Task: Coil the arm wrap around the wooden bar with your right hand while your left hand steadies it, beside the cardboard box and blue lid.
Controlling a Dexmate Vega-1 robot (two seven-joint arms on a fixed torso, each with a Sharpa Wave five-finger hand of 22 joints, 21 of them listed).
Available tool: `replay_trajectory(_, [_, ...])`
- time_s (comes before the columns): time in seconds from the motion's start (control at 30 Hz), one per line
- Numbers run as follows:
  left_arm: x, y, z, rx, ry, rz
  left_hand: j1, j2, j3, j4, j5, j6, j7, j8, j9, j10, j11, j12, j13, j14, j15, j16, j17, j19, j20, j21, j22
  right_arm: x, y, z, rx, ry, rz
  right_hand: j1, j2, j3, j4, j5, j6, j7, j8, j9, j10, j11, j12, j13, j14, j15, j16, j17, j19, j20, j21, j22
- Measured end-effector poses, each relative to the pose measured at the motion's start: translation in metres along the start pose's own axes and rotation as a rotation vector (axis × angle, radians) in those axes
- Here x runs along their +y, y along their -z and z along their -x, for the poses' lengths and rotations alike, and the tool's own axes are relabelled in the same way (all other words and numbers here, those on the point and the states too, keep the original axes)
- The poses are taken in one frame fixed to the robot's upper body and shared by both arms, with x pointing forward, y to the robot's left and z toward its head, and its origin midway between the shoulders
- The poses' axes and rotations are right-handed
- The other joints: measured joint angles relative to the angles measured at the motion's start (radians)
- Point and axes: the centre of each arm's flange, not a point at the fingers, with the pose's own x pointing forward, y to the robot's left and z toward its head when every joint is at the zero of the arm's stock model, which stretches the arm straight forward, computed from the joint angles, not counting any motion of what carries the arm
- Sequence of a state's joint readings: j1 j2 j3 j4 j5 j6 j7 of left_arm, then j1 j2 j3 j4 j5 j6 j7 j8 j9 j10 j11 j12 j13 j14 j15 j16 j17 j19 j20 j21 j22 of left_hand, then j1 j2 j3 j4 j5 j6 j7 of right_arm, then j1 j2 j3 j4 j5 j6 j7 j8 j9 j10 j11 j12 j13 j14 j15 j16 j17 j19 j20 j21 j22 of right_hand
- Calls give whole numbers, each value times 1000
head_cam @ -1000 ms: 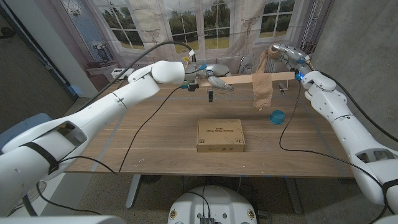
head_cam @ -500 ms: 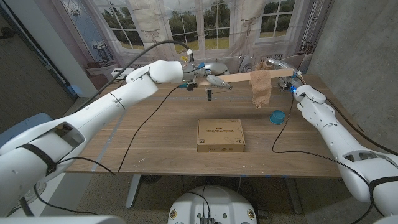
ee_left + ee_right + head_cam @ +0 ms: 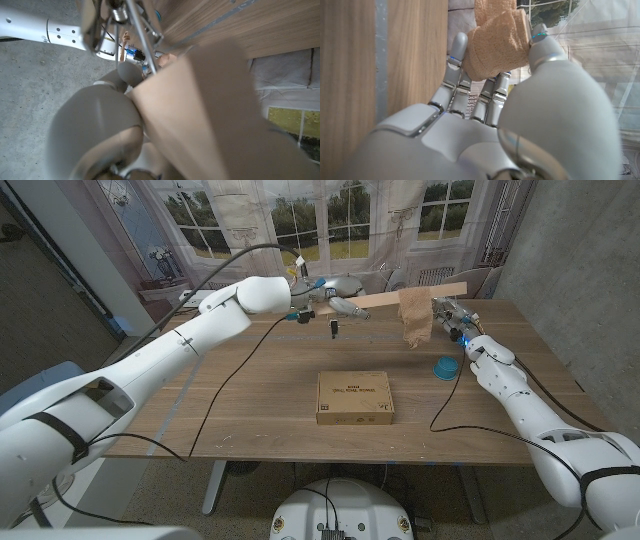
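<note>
The wooden bar [image 3: 400, 297] runs across the far side of the table, and my left hand [image 3: 340, 307] grips its left end. In the left wrist view the bar [image 3: 215, 115] looms large beside my grey left hand [image 3: 95, 135]. The tan arm wrap [image 3: 415, 322] hangs in a loose fold from the bar's right part. My right hand [image 3: 452, 317] is just right of that fold, below the bar. In the right wrist view my right hand [image 3: 485, 120] pinches the rolled end of the wrap [image 3: 497, 45] between thumb and fingers.
The cardboard box [image 3: 354, 397] lies flat mid-table. The blue lid [image 3: 444, 366] sits right of it, under my right hand. A small black fitting hangs below the bar near my left hand. Cables trail over the table [image 3: 250, 410]. Windows and clutter are behind.
My right hand has come down from behind the bar's right end to the near side below it, carrying the wrap's roll. The bar's right end has risen slightly. The left hand keeps its hold.
</note>
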State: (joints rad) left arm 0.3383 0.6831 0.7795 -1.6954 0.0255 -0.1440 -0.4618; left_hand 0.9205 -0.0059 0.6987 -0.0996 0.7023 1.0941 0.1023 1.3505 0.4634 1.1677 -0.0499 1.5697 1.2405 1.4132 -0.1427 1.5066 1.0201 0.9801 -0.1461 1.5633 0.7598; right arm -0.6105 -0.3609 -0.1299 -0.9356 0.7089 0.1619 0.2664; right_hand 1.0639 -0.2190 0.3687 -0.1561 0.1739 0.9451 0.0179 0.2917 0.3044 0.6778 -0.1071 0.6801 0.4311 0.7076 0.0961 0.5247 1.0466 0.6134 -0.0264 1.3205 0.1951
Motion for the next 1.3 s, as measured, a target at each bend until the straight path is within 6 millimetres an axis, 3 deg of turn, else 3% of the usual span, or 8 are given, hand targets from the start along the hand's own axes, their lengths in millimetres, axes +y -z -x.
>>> replay_trajectory(0.8, [8,6,-1,-6,-33,3,0,0,0,0,0,0,0,7,-2,0,0,-3,0,0,0,0,-3,0,0,0,0,5,64,39,5,-6,-82,0,0,3,-3,0,5,5,-2,9,0,0,1,6,2,-2,-14,7,-14,-3,12,-9])
replay_trajectory(1.3, [9,8,-4,-6,-26,3,0,0,0,0,0,0,0,11,-3,0,0,-1,0,-1,-1,0,-3,0,0,0,0,11,71,74,-81,-3,-106,0,0,3,-2,0,5,5,-7,14,0,0,0,9,4,-3,-20,14,-18,-4,26,-14])
